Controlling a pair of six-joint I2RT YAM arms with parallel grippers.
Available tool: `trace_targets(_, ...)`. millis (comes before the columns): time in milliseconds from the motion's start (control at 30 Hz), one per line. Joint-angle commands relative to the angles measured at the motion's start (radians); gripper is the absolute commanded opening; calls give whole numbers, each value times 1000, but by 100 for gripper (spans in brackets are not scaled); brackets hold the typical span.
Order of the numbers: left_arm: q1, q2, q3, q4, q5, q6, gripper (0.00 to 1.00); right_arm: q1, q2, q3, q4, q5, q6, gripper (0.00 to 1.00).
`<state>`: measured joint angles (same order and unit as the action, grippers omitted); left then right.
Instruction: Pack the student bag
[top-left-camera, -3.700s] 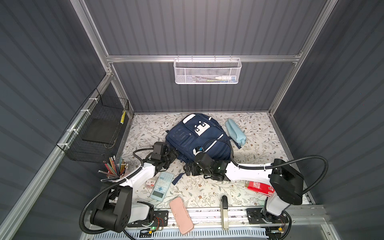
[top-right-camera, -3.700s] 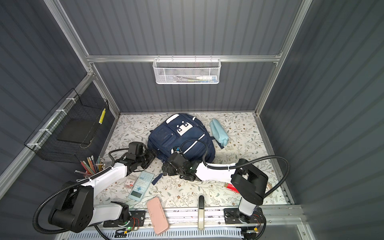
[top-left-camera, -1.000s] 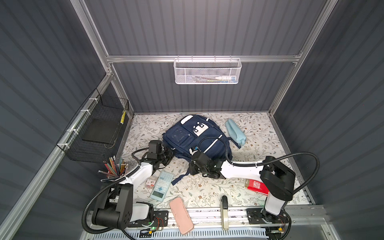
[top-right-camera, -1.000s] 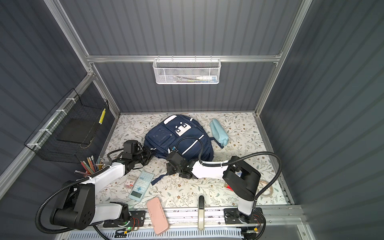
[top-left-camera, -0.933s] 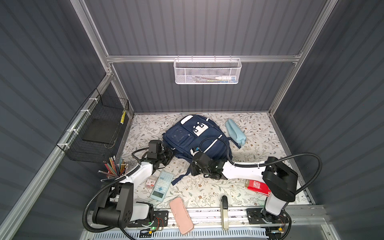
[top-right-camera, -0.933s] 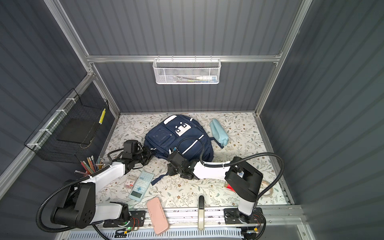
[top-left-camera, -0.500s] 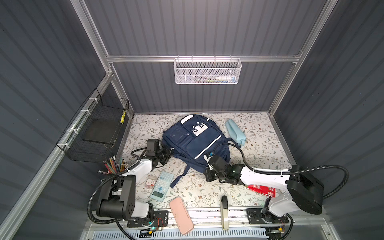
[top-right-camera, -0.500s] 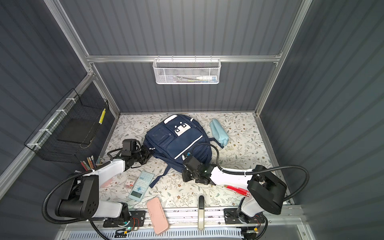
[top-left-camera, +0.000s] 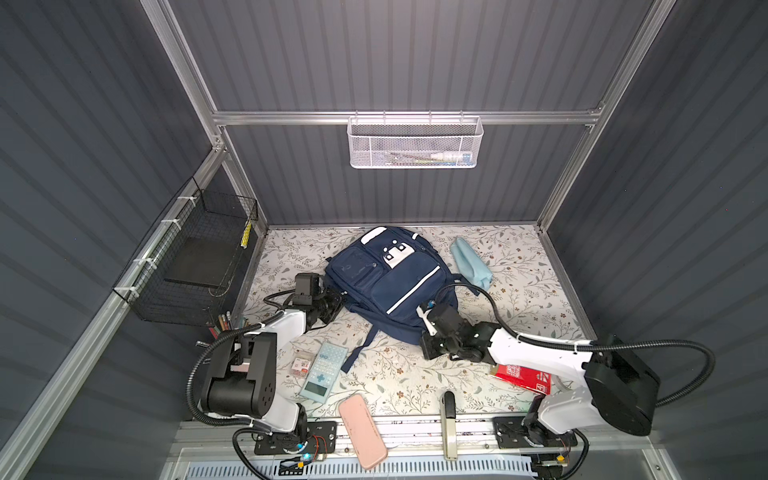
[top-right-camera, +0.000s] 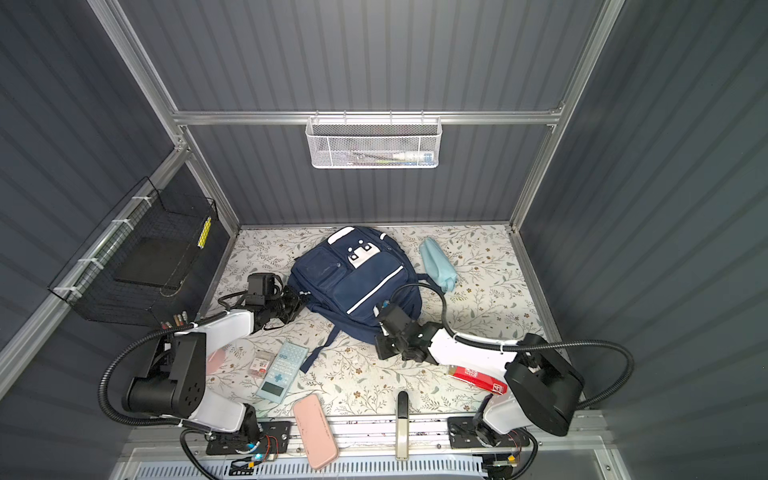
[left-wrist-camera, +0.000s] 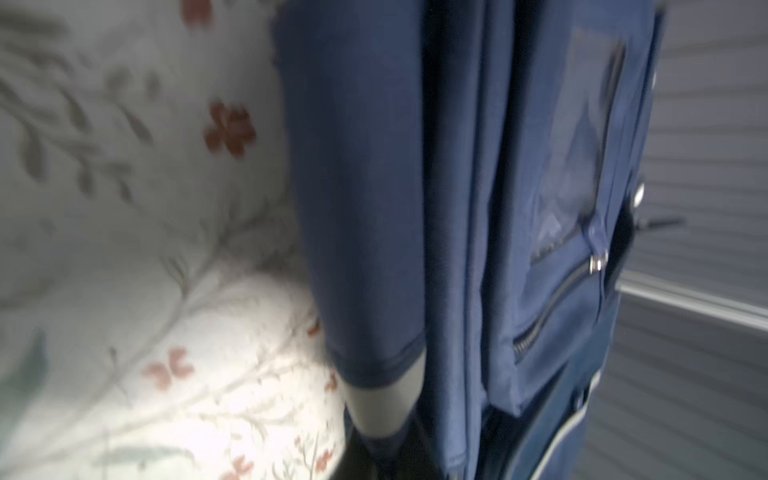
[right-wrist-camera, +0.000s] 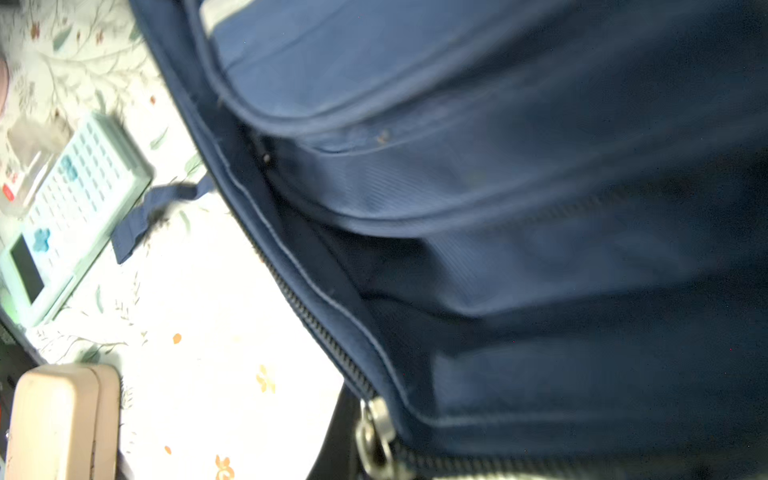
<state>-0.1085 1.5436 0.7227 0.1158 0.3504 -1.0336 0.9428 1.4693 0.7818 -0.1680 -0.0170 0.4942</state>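
The student bag (top-left-camera: 386, 278) (top-right-camera: 353, 278), navy with white stripes and patches, lies front up in the middle of the floral table. My left gripper (top-left-camera: 334, 301) (top-right-camera: 297, 305) is at its left edge. In the left wrist view a blue and white fabric tab of the bag (left-wrist-camera: 374, 166) runs down into the jaws, and blur hides how they stand. My right gripper (top-left-camera: 426, 322) (top-right-camera: 384, 316) is at the bag's near right corner. In the right wrist view it is shut (right-wrist-camera: 365, 453) on the metal zipper pull (right-wrist-camera: 374, 428).
Near the front lie a pale green calculator (top-left-camera: 324, 370), a small box (top-left-camera: 301, 365), a pink case (top-left-camera: 361, 430), a beige and black tool (top-left-camera: 448, 424) and a red box (top-left-camera: 523, 376). A light blue pouch (top-left-camera: 469, 262) lies back right. A black wire basket (top-left-camera: 195, 266) hangs left, a white mesh basket (top-left-camera: 415, 143) at the back.
My right arm has swung to the right along the bag's near edge with the zipper pull. The bag has turned slightly. My left gripper has stayed at the bag's left edge.
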Motion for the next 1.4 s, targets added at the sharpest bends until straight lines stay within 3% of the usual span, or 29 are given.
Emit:
trace_targets(0,15,11,53,53,-32,11,64,70,67,83,-22,-9,39,0)
trace_targets(33,14,-9,44,43,-38,-3,92,84,104,125,0,-21,54,0)
trace_targets(67,13,-28,23,51,-43,-19,100,90,141,164,16,-35,65,0)
trace_targets(233,8,-162,-56,-32,-38,-22,100,103,320,382,98,-40,103,0)
trace_targets(467,-50,-347,-251,6,-2,-216,99,108,450,545,138,-58,99,0)
trace_targets(667,-201,-335,-251,66,-117,-282,80,125,452,538,155,-76,84,0)
trace_targets(700,-211,-312,-248,97,-113,-287,72,131,447,526,164,-81,82,0)
trace_targets(767,-214,-275,-237,121,-101,-287,44,139,436,502,168,-77,80,0)
trace_targets(833,-214,-261,-232,120,-98,-276,1,139,418,470,165,-59,95,0)
trace_targets(1100,-208,-309,-194,-12,-131,-203,0,108,256,268,100,27,104,0)
trace_targets(1367,-183,-331,-183,-28,-114,-183,0,-67,83,11,78,11,78,0)
